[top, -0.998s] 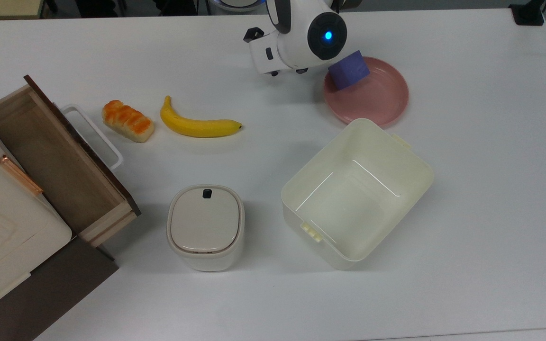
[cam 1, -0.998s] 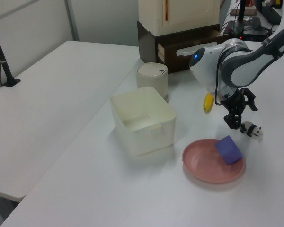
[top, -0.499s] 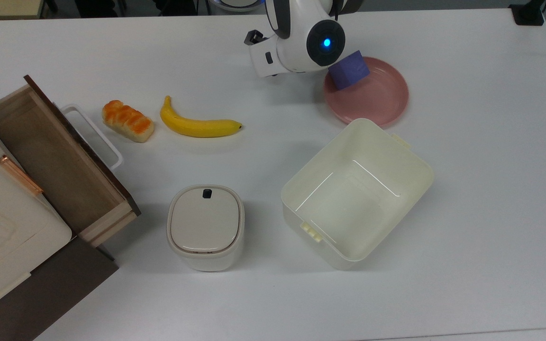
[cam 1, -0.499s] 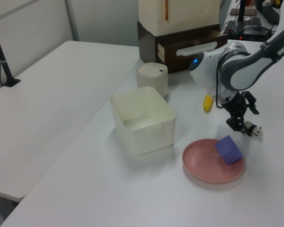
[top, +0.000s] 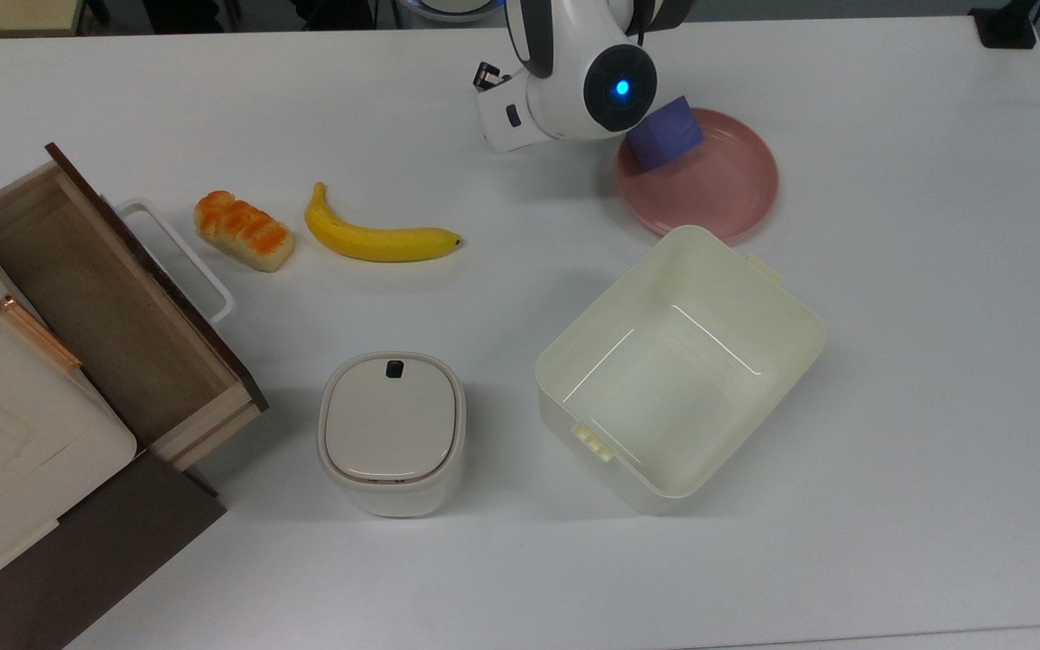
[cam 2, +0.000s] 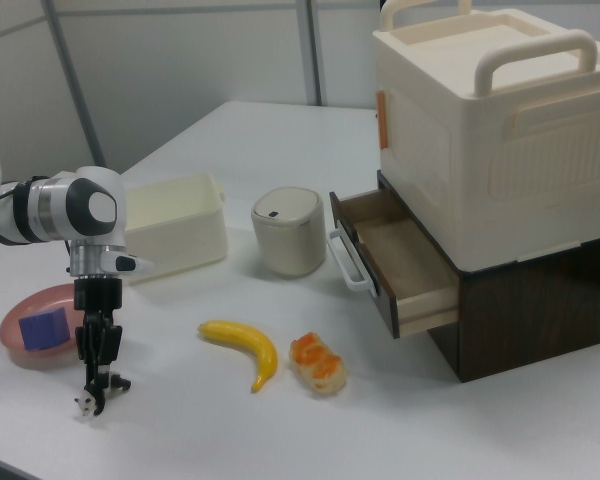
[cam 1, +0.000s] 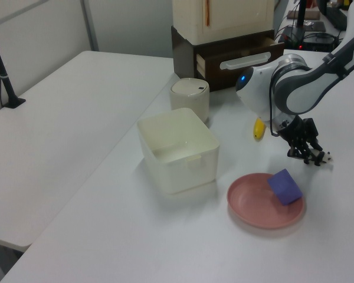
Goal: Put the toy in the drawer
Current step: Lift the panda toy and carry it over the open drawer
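The hand [cam 2: 94, 392] is seen lowered to the surface of the white desk [top: 890, 406], its black fingers [cam 2: 85, 350] pointing down, and it is placed at the small black-and-white panda figurine [cam 2: 86, 403]. In the left view the same hand [cam 1: 307, 154] is found at the figurine [cam 1: 323, 157], which lies on the desk just beside the fingertips; whether the fingers are closed on the toy or merely set around it cannot be told. The white arm [top: 574, 81] with its blue light is seen in the top view above the desk's far edge, covering the spot where the toy lies.

Just beside the hand, a round pink plate [top: 719, 194] is set on the desk, and a purple cube [top: 664, 134] rests on it, tilted against the rim. Near the plate, toward the middle of the desk, an open cream plastic bin [top: 678, 370] stands. A yellow banana [top: 376, 236] and an orange bread-loaf toy [top: 244, 231] lie side by side, apart from each other, between the arm and the drawer. A small cream lidded container [top: 392, 433] stands between the bin and the drawer.

At the top view's left edge of the desk, the light-wood drawer [top: 114, 316] with a brown bottom, dark brown front panel and white loop handle [top: 181, 257] is pulled open from a dark cabinet [cam 2: 540, 310]. A large cream box with handles [cam 2: 500, 140] is stacked on that cabinet.
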